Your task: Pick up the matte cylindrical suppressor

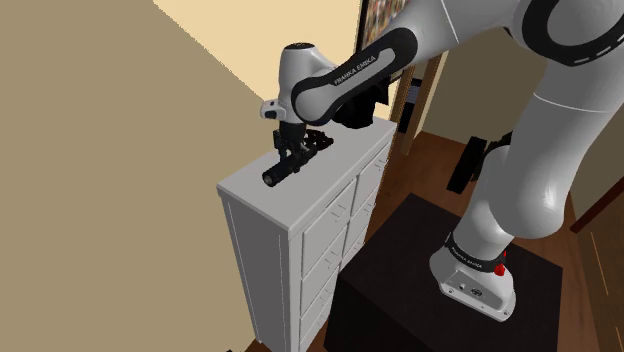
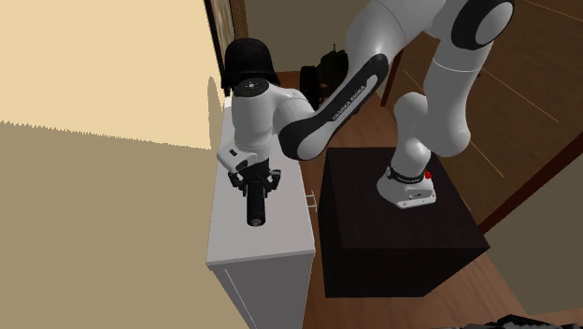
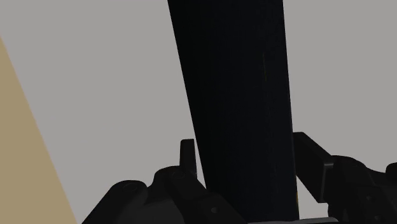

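Black and matte, the cylinder [image 1: 284,169] sits left of centre in the shoulder view, lying lengthwise over the flat top of a white chest of drawers [image 1: 262,210]. I see my gripper [image 1: 291,150] set on it from above. In the wrist view the fingers [image 3: 186,156] press against both sides of the tube, so I read it as clamped. I cannot tell whether the cylinder touches the top or hangs just above it. A tan wall [image 1: 100,150] stands at the frame's left, the dark box stand [image 1: 400,290] at lower right
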`<state>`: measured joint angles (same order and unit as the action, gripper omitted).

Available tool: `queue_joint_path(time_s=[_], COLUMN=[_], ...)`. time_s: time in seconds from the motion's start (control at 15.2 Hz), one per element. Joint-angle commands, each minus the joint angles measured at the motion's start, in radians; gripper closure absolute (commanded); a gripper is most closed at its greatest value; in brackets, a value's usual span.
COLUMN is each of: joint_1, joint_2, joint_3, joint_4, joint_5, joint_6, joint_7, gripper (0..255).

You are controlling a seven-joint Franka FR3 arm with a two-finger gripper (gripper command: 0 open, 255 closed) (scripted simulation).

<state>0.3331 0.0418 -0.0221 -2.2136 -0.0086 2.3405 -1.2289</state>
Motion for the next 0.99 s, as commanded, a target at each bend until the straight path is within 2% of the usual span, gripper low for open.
queue_joint_path(time_s=[0.0, 0.92], joint_1=[0.000, 0.000], joint_2=[0.001, -0.077], joint_3=[0.000, 0.000], joint_4=[-0.001, 0.091], joint_5=[0.000, -0.001], joint_6=[0.000, -0.170], joint_7=[0.001, 0.001], gripper=[255, 255])
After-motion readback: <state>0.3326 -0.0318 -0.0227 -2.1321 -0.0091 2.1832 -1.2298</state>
